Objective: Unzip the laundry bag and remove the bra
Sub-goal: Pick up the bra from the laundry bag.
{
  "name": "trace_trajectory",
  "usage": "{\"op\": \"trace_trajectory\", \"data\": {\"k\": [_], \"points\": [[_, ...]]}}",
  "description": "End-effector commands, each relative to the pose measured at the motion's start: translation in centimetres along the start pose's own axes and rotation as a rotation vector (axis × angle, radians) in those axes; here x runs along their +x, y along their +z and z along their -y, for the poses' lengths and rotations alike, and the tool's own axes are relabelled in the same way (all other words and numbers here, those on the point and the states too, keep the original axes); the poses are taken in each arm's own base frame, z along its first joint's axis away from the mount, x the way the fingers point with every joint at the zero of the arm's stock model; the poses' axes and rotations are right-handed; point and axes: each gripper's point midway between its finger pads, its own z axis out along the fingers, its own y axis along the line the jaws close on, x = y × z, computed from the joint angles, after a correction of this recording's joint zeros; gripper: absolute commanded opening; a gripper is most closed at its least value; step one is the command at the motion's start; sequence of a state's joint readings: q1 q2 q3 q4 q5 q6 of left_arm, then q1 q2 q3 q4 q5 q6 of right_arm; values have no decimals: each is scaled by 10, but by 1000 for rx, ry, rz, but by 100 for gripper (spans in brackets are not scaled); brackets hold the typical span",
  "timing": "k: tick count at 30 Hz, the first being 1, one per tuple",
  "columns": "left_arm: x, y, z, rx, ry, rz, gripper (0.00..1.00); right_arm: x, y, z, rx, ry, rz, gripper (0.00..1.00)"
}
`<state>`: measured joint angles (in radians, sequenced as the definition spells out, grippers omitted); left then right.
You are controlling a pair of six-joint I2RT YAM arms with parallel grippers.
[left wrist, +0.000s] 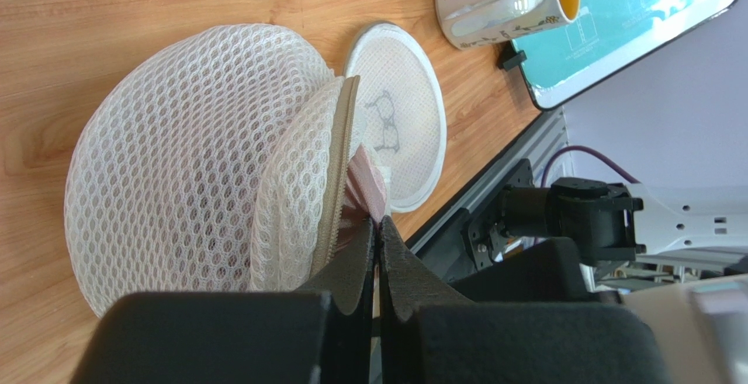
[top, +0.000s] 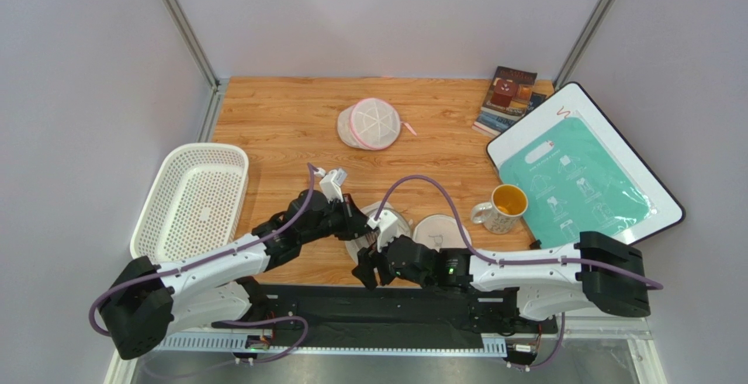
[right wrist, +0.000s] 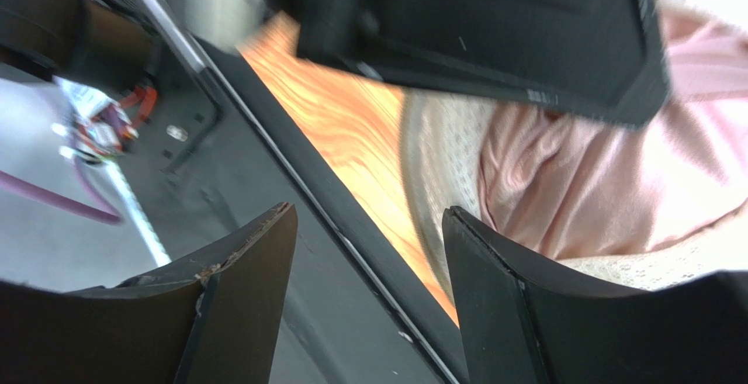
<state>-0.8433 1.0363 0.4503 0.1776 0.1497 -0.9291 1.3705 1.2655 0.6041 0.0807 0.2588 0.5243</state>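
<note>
Left tool: pressed together, pinching the bra at the opening of the laundry bag.
Right tool: spread, holding nothing, just beside the bra.
Laundry bag: domed mesh on the worktop, near my bases, zip parted.
Bra: pink, shiny, bunched inside the bag, peeking out at the gap.
Mug: upright, right of the bag.
</note>
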Motion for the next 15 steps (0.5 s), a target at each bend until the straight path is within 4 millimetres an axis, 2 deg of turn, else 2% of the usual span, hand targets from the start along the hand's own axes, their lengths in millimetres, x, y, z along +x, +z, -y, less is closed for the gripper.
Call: {"op": "trace_trajectory", "data": {"k": [1,4,5,8,11,15], "points": [[-7,-1,18,85,9,21,0,7,9,8,30,-26,12,66],[-6,-1,21,101,-17,25,0,17,17,17,68,-49,-14,55],[-6,-1,19,101,-27,30,0,16,19,14,61,-52,-12,42],[-8,-2,18,111,-70,58,0,19,28,7,24,-70,-26,24],[-9,-2,20,129,-113,81,0,22,34,2,-1,-74,-28,19],[-14,-5,24,151,-135,105,0,32,38,4,-7,-71,-39,19]]}}
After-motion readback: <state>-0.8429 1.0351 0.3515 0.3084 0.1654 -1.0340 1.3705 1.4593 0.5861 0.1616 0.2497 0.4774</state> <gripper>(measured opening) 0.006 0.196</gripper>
